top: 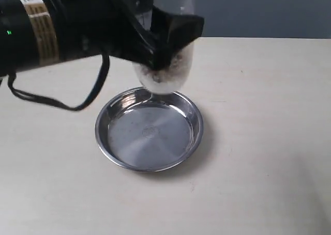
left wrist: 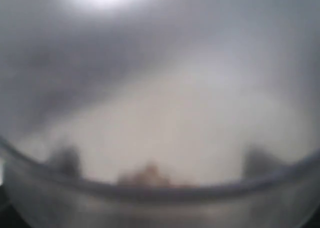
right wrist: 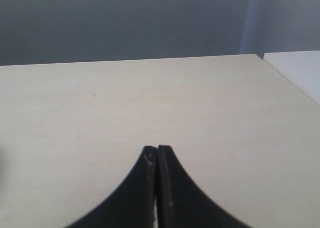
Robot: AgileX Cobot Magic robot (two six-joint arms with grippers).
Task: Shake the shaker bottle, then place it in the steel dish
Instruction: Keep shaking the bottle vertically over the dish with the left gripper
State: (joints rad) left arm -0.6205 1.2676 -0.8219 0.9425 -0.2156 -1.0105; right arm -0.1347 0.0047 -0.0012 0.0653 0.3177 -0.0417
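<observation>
Arm on left: left gripper (top: 168, 44) reaches in from the left edge of the exterior view, black fingers clamped round the shaker bottle (top: 166, 84), loose cable (top: 77, 103) hanging under the arm. Bottle is held in the air, its rounded lower end over the far rim of the steel dish (top: 145, 139), apparently not touching it. Upright or inverted: cannot tell.

Contents: dark brownish beads (top: 173, 67) bunched low inside the frosted wall. Left wrist view is nearly all blur, with curved clear plastic of the bottle (left wrist: 160, 203) filling the lens and a brownish patch behind it.

Dish sits flat on the table (top: 258, 168), nothing in it beyond faint specks on the base.

Progress: pick-up done. Whether shaking is finished or under way cannot be read from one moment. Left to do, as I judge it: lower the bottle onto the dish's base and let go.

Right gripper (right wrist: 157, 153): jaws pressed together, holding nothing, over bare tabletop, out of the exterior view.
</observation>
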